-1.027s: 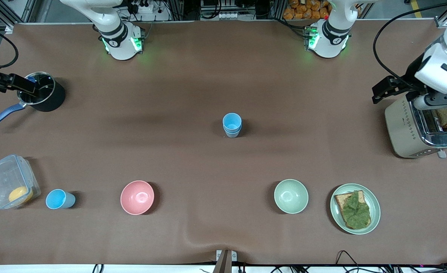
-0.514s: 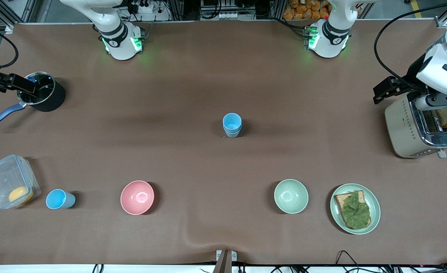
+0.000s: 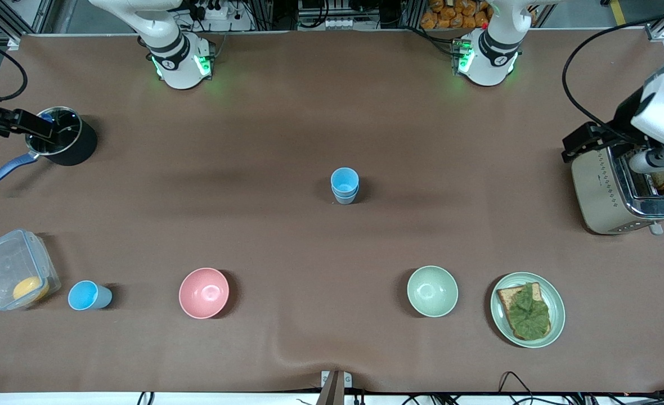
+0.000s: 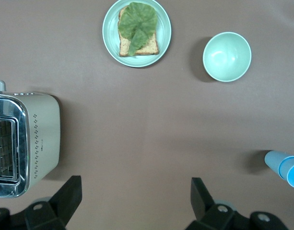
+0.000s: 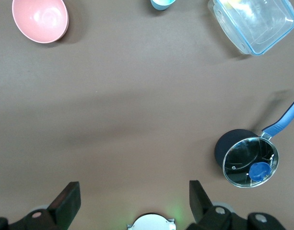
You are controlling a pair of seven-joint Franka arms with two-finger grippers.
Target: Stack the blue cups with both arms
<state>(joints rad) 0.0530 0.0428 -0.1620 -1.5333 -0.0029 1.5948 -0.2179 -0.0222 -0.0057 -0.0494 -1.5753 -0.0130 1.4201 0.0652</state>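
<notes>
Two blue cups (image 3: 344, 185) stand nested as a short stack in the middle of the table; the same stack (image 4: 285, 167) shows at the edge of the left wrist view. A single blue cup (image 3: 88, 296) stands upright near the front edge toward the right arm's end, beside a clear container. Only part of it shows in the right wrist view. My left gripper (image 3: 585, 142) (image 4: 135, 196) hangs open and empty above the table beside the toaster. My right gripper (image 3: 14, 124) (image 5: 132, 197) hangs open and empty near the pot.
A pink bowl (image 3: 203, 292) and a pale green bowl (image 3: 432, 291) sit near the front edge. A plate with toast and lettuce (image 3: 527, 309) lies beside the green bowl. The toaster (image 3: 619, 191), black pot (image 3: 64, 143) and clear container (image 3: 14, 269) stand at the table's ends.
The left arm's hand has drifted a little toward its end of the table, over the toaster. The right arm and all the cups have stayed where they were.
</notes>
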